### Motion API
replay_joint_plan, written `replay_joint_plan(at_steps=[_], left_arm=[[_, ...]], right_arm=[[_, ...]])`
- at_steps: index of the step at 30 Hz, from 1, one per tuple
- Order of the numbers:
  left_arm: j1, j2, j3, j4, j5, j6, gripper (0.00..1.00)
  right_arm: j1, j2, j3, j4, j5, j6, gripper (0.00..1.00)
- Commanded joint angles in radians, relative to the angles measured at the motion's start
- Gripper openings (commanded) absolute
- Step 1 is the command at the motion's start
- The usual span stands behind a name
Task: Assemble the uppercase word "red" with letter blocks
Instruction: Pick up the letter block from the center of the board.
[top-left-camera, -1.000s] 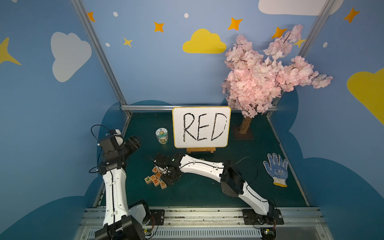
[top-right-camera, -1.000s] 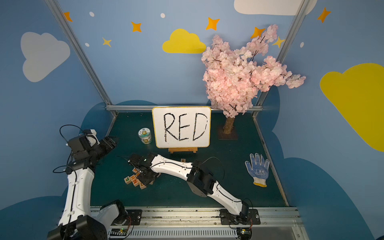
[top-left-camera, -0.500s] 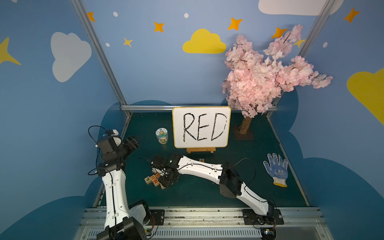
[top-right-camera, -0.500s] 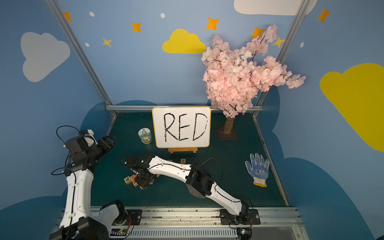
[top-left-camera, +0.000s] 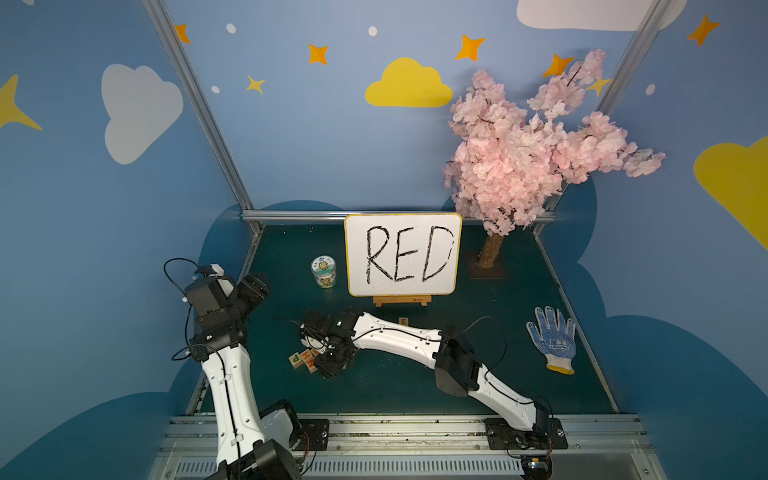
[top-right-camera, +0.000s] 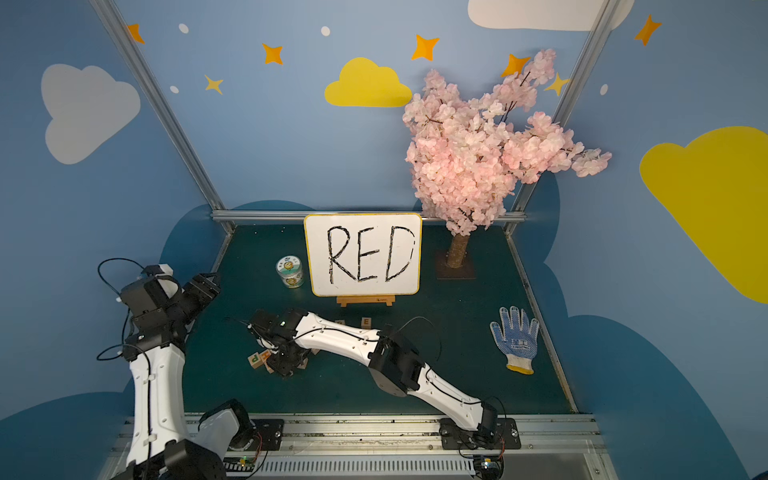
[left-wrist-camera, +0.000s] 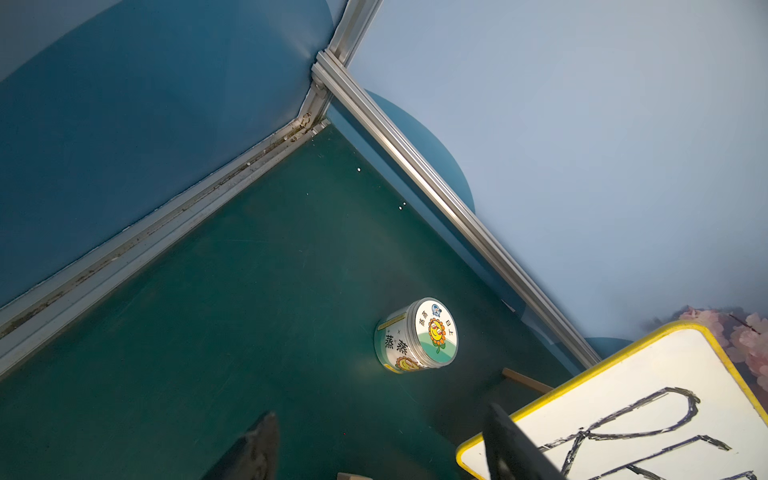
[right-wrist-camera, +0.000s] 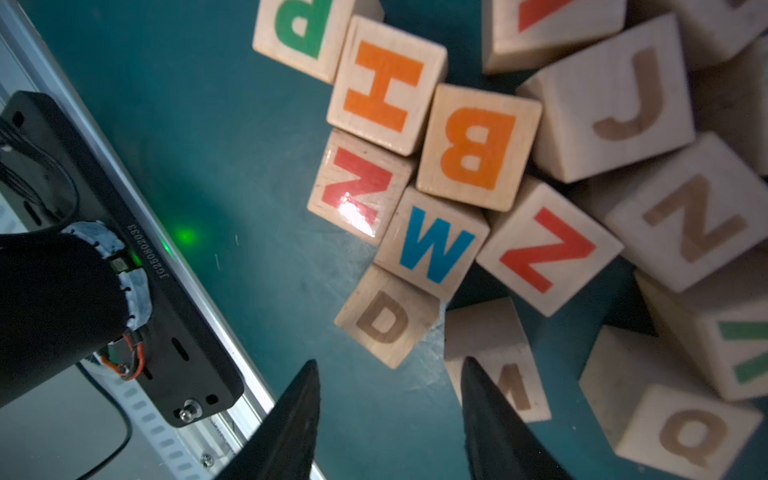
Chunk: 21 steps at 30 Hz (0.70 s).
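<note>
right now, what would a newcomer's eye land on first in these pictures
The white board with RED handwritten in black stands at the back middle of the green table, and the pink blossom tree rises beside it in the back right corner. Nearer the front, the right gripper hangs open over a jumble of letter blocks, a D block just ahead of it.

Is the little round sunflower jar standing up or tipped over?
Standing up. The small round sunflower-labelled jar sits on its base on the green mat, with its lid facing up.
</note>
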Motion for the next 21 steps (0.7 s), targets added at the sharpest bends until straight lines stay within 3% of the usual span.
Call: replay_joint_plan(at_steps=[1,5,10,21], left_arm=[[0.012,-0.015,-0.01,0.007,-0.012,-0.005,0.77],[0.018,-0.022,-0.01,0.004,-0.026,-0.006,0.8],[0.029,-0.029,-0.011,0.0,-0.042,-0.012,0.91],[0.035,-0.025,-0.011,0.005,-0.028,-0.011,0.92]], right_arm=[[0.01,0.027,0.028,-0.01,-0.012,-0.014,0.55],[0.012,0.028,0.028,0.003,-0.007,-0.021,0.55],[0.013,0.028,0.03,0.018,-0.001,-0.03,0.55],[0.021,0.029,0.033,0.035,0.015,-0.024,0.54]])
